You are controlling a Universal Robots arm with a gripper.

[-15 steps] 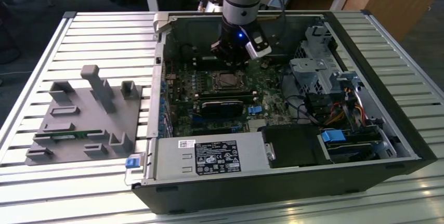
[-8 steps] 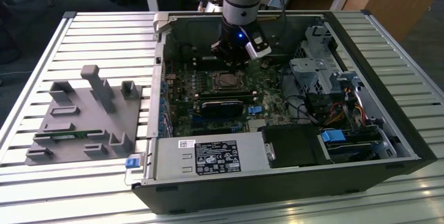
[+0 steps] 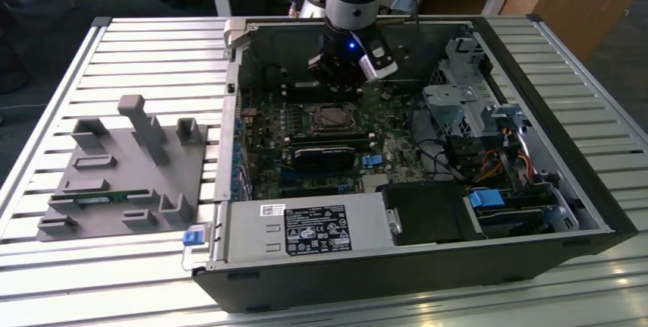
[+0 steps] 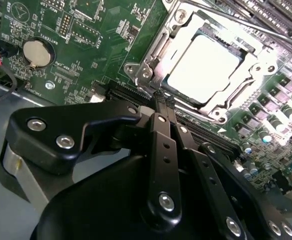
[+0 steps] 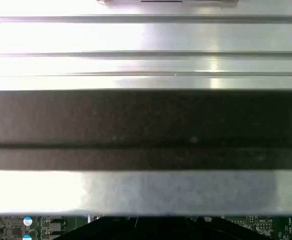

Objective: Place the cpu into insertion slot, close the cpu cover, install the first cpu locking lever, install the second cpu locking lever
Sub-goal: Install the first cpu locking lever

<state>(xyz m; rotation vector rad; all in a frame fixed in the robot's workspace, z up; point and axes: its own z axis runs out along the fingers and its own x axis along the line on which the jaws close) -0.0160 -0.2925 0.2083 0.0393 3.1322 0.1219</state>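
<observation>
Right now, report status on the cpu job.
Pincer shut, empty, above the board beside the socket. Cpu seated in the socket, cpu cover closed over it. Nothing in the way.

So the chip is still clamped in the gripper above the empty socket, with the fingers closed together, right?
Not quite. The gripper holds nothing; the second wrist view shows the chip already seated in the socket. The fingers are indeed closed together.

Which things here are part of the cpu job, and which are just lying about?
Job: cpu in its socket; cpu cover; gripper beside the socket.

Lying about: power supply; grey fixture plate; coin battery; blue connector.
</observation>
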